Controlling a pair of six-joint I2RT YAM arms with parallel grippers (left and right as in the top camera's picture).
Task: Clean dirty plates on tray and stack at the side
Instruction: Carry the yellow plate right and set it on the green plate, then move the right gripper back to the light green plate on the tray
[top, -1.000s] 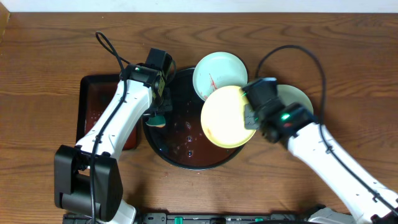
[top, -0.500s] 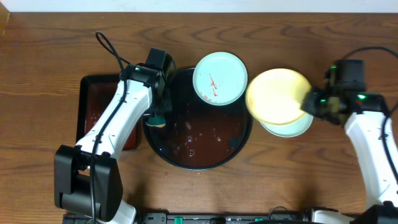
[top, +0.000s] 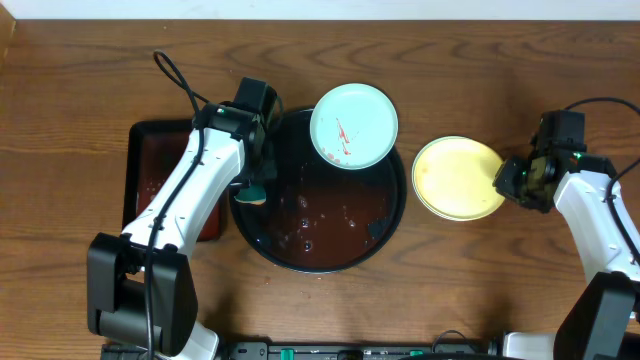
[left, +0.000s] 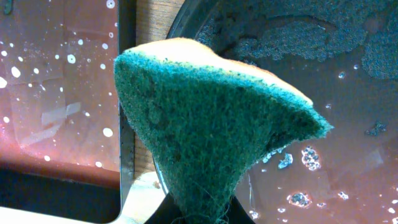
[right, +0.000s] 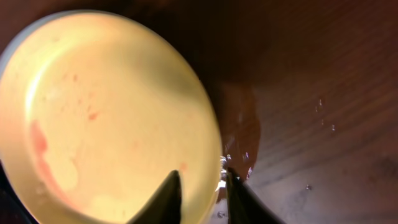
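Observation:
The round black tray (top: 330, 255) is wet with suds and red specks. A mint-green plate (top: 353, 126) with a red smear rests on its far rim. The yellow plate (top: 455, 178) lies on the wood to the right of the tray, on top of another plate that it almost hides. My right gripper (top: 508, 180) is opening at the yellow plate's right rim. In the right wrist view its fingers (right: 202, 186) straddle the edge of the yellow plate (right: 112, 112), which has faint pink smears. My left gripper (top: 255, 185) is shut on a green-and-yellow sponge (left: 211, 118) above the tray's left edge (left: 311, 62).
A smaller rectangular black tray (top: 150, 170), wet and spotted, lies left of the round tray and shows in the left wrist view (left: 56, 93). Bare wood table (top: 480, 70) surrounds both. Water drops and a reddish wet patch (right: 242, 130) lie beside the yellow plate.
My right gripper carried the yellow plate from over the round tray to the right and lowered it onto the mint plate on the table. The left arm and sponge have not moved.

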